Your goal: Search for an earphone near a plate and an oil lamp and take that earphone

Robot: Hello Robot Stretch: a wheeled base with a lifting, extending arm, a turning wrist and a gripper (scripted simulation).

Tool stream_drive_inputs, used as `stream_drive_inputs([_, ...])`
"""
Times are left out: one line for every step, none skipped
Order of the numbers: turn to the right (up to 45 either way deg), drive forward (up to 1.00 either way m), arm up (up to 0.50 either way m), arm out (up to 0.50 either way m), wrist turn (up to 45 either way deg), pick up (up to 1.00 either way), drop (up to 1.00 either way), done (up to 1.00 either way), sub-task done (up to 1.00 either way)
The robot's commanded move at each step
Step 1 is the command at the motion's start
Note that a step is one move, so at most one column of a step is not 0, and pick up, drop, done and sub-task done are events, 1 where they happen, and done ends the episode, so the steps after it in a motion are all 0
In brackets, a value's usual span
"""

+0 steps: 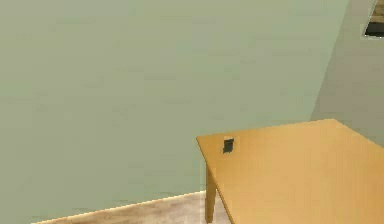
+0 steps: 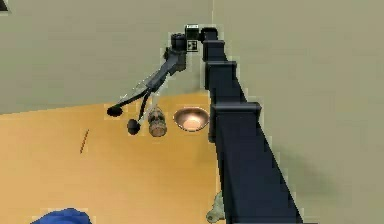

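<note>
Jaws: open, with nothing between them. Its fingertips show against the table (image 2: 60, 160), just left of a small brown object (image 2: 157, 125) and a plate (image 2: 192, 118). The earphone is not resolved; that object is probably the oil lamp. The robot should centre the fingers on the earphone before lifting.

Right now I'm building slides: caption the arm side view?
Arm reaching over a wooden table, gripper near a shallow bowl and a small lamp-like object.

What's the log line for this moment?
arm: out over table | gripper: near plate, lamp-like thing | hold: nothing | forward view: dark thing on table
</note>
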Motion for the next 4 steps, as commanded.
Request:
stream_drive_inputs([0.0, 0.0, 0.0, 0.0, 45.0, 0.0, 0.0, 0.0, 0.0])
stream_drive_inputs([0.0, 0.0, 0.0, 0.0, 45.0, 0.0, 0.0, 0.0, 0.0])
stream_drive_inputs([0.0, 0.0, 0.0, 0.0, 3.0, 0.0, 0.0, 0.0, 0.0])
stream_drive_inputs([0.0, 0.0, -0.24, 0.0, 0.0, 0.0, 0.0, 0.0, 0.0])
